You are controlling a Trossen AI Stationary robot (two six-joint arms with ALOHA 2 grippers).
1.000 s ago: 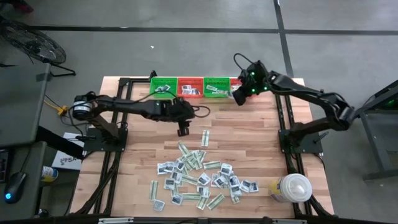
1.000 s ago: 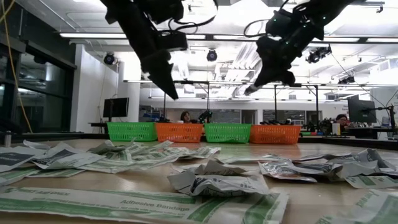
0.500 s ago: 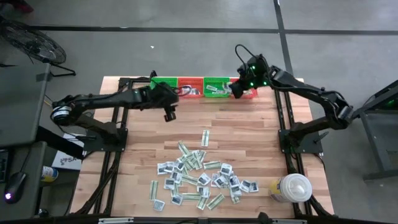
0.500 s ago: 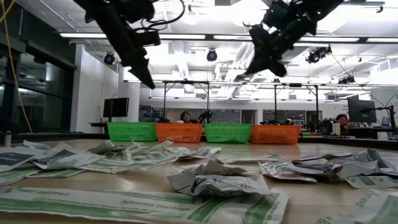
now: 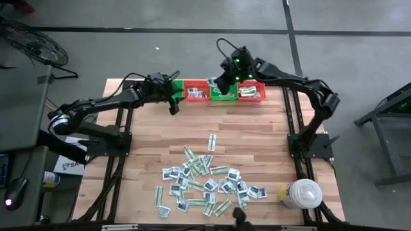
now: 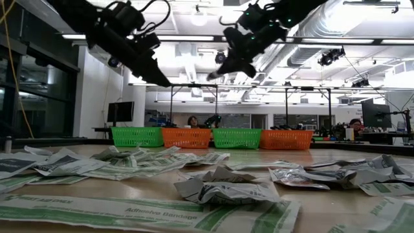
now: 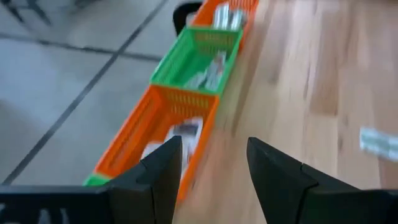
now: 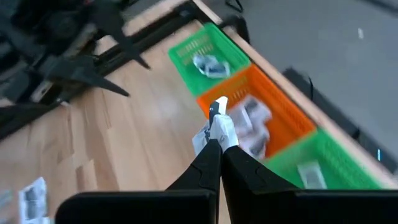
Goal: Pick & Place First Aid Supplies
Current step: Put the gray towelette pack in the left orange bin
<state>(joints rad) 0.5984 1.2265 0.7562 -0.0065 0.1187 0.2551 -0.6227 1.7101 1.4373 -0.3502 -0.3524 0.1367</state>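
Note:
The first aid supplies (image 5: pixel 205 183) lie in a loose heap of small packets on the near half of the table, with one stray strip (image 5: pixel 212 142) farther in. Four baskets stand in a row at the far edge: green (image 5: pixel 168 85), orange (image 5: pixel 196 92), green (image 5: pixel 225 93) and orange (image 5: pixel 252 92), with packets inside. My right gripper (image 5: pixel 218 86) (image 8: pixel 216 144) hangs above the middle baskets, shut on a small white packet (image 8: pixel 219 121). My left gripper (image 5: pixel 173 106) (image 7: pixel 214 163) hovers open and empty beside the left baskets. My right gripper pinches the small white packet by its lower edge (image 8: pixel 217 134) between its two fingertips. The fingers slant downward and point toward the table's left. The packet sticks out beyond the tips, lifted clear above the left orange basket (image 8: pixel 267 112).
A big white round lidded container (image 5: pixel 302 192) stands at the near right corner. Bare wood (image 5: pixel 257 135) lies between the heap and the basket row. Black frame rails (image 5: pixel 122 138) run along both table sides.
My right gripper, still shut on the packet, has travelled left along the basket row, from the right-hand orange basket to above the middle baskets. My left gripper, still open, has swung from the table's middle toward the far left, ending beside the left baskets.

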